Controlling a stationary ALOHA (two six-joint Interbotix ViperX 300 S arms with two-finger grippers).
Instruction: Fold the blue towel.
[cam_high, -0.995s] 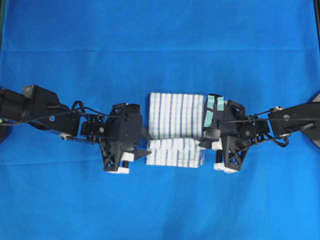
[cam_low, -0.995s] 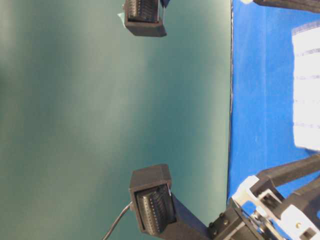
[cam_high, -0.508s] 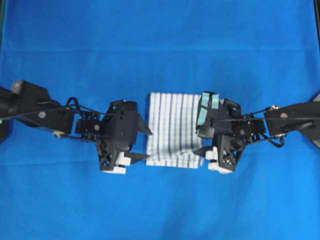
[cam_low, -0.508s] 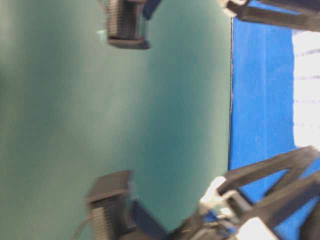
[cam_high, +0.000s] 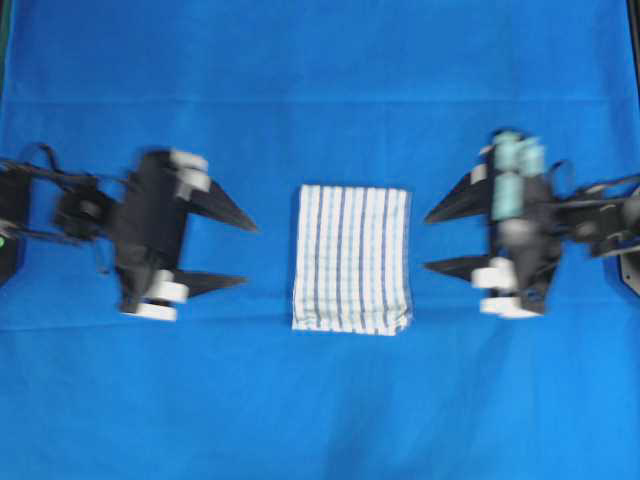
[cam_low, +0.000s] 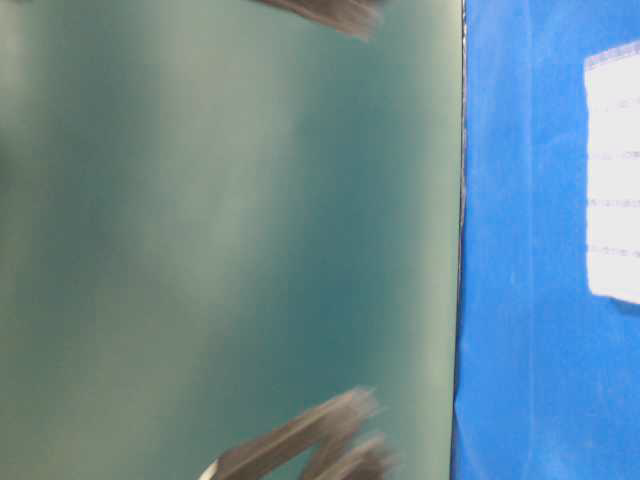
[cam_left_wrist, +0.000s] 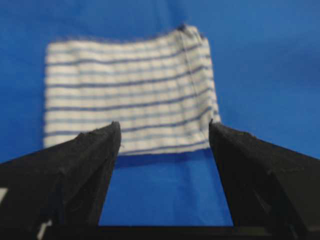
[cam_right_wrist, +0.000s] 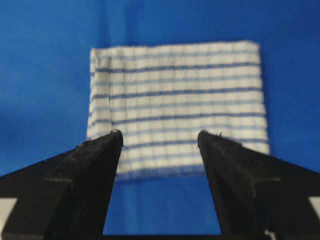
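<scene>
Overhead view: the thin white blue-striped towel lies folded on the plain blue table cloth — between left gripper and right gripper, both spread, empty. A careless pass could snag its loose edge.

I see my left gripper at the left of the overhead frame, its 2 fingers spread and pointing right. My right gripper sits at the right, fingers spread, pointing left, both blurred.
</scene>
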